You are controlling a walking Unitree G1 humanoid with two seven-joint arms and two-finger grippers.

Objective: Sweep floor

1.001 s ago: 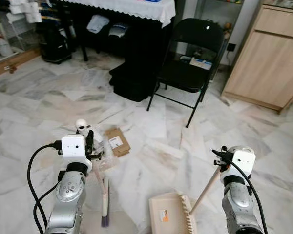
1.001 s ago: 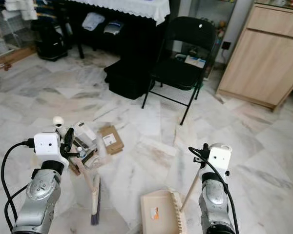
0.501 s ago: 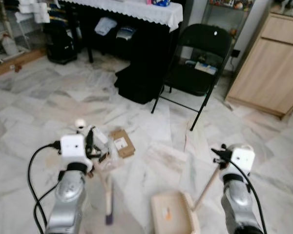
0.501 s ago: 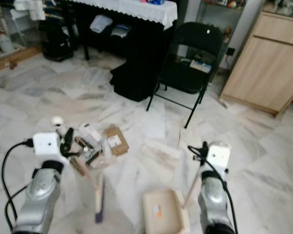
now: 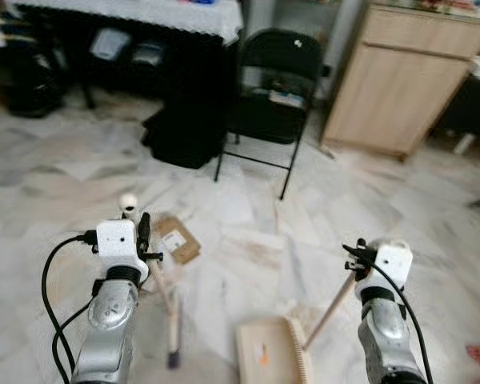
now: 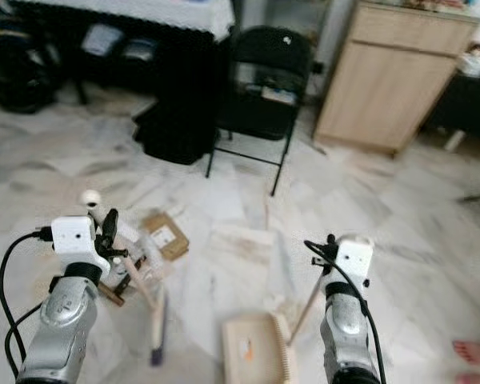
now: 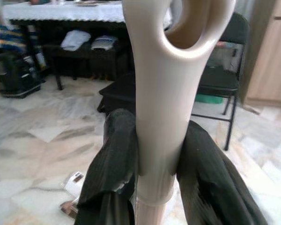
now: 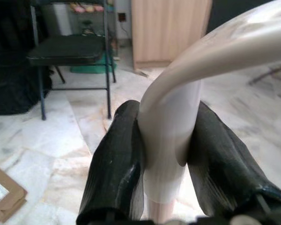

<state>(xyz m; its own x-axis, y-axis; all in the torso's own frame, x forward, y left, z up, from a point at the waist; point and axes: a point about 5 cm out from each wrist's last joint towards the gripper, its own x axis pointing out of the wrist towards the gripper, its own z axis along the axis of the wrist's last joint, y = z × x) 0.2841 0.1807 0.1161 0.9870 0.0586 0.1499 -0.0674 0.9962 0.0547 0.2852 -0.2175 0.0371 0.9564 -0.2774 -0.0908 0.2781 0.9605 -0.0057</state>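
Two tools are in my grip at this moment — one broom (image 5: 173,320) and one dustpan (image 5: 272,352). My left gripper (image 7: 152,168) is clamped on the broom's cream handle just below its hanging loop; in the left wrist view I see both black fingers (image 7: 112,164) pressed against the handle on either side. The broom runs down from the gripper to a dark bristle head resting on the floor at lower left of the head view. My right gripper (image 8: 166,164) is likewise closed on the pale handle of the dustpan, one finger on each side. That handle slants down and to the left from the gripper to the beige pan, which sits at bottom centre of the frame with a comb edge along its right side.

Debris count on the marble floor (image 5: 248,216): one flattened brown cardboard piece (image 5: 176,240) with a white label, left of centre, just beyond the left gripper, and a small cluster of wrappers (image 6: 136,256) beside it — too blurred to count.

Background: one black folding chair (image 5: 264,104) at upper centre, one table with a white cloth (image 5: 144,12) at upper left, one wooden cabinet (image 5: 400,80) at upper right.
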